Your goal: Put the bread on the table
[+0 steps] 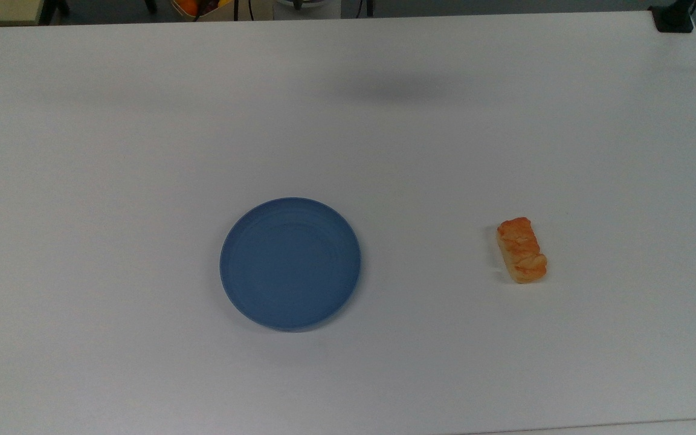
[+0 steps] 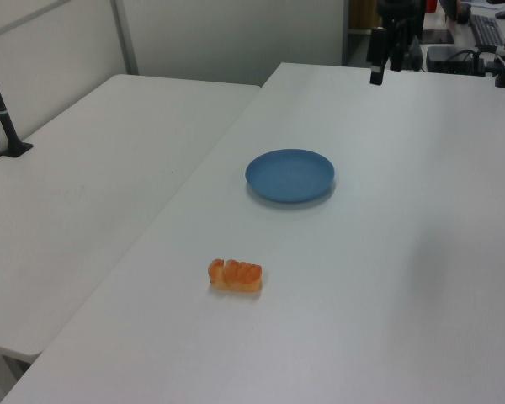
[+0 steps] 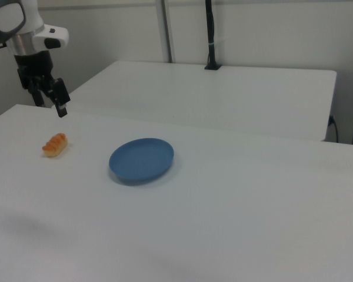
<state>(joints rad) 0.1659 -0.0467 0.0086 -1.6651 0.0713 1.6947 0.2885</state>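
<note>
The bread (image 1: 522, 250) lies flat on the white table (image 1: 142, 121), well to the right of the blue plate in the top view. It also appears as the bread (image 2: 235, 275) near the front of the left view and the bread (image 3: 55, 145) at the right view's left. My gripper (image 2: 386, 67) hangs high over the table's far end, far from the bread. In the right view the gripper (image 3: 50, 104) hovers above and behind the bread, open, with nothing between its fingers.
An empty blue plate (image 1: 290, 263) sits mid-table, also seen as the plate (image 2: 289, 175) and the plate (image 3: 141, 159). A second white table (image 2: 84, 194) adjoins, with a black post (image 2: 0, 101) on it. A black clamp (image 1: 674, 18) sits at one corner.
</note>
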